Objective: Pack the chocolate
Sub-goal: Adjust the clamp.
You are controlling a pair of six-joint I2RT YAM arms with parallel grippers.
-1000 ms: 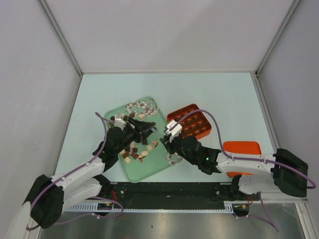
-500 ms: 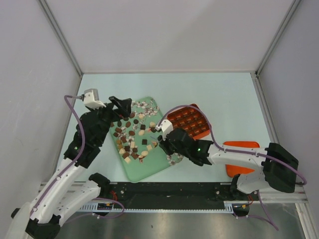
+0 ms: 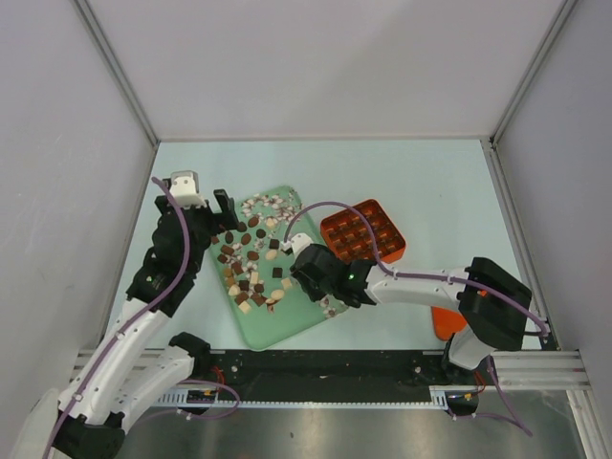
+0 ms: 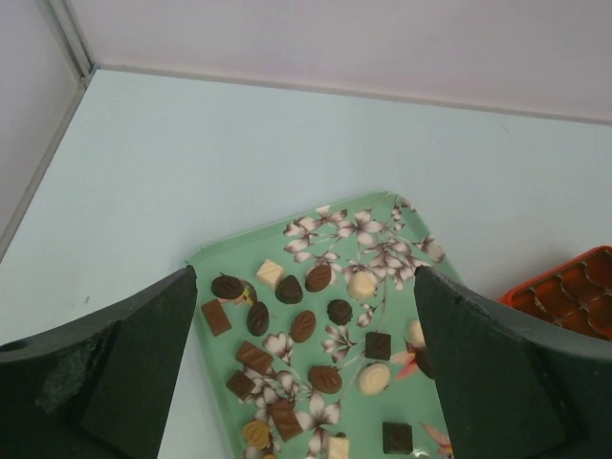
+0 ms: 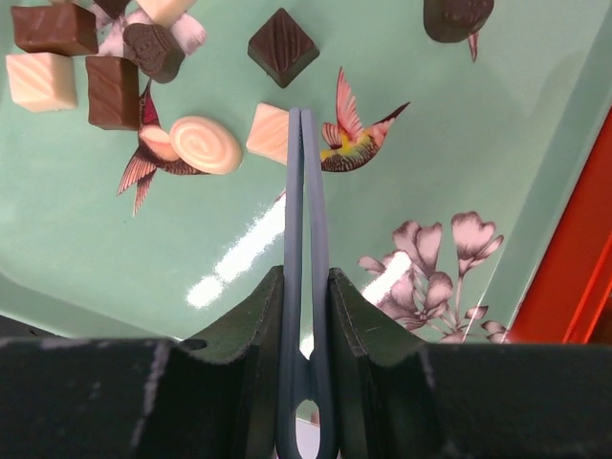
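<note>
Many chocolate pieces (image 3: 251, 268) lie scattered on the green tray (image 3: 287, 320), near the orange box (image 3: 363, 232). Picking is judged in hand: blue tweezers (image 5: 302, 191) are clenched in the right end effector (image 5: 304, 287), tips just beside a cream square (image 5: 270, 132). The left end effector (image 3: 222, 208) is spread wide. That piece must next be pinched.

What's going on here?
Chocolates are being packed off a green tray, apparently into the orange box. The right gripper is shut on blue tweezers, tips down over the tray beside a cream square piece. The left gripper hangs open near the tray's far left corner, holding nothing. Many chocolates lie loose on the tray.
</note>
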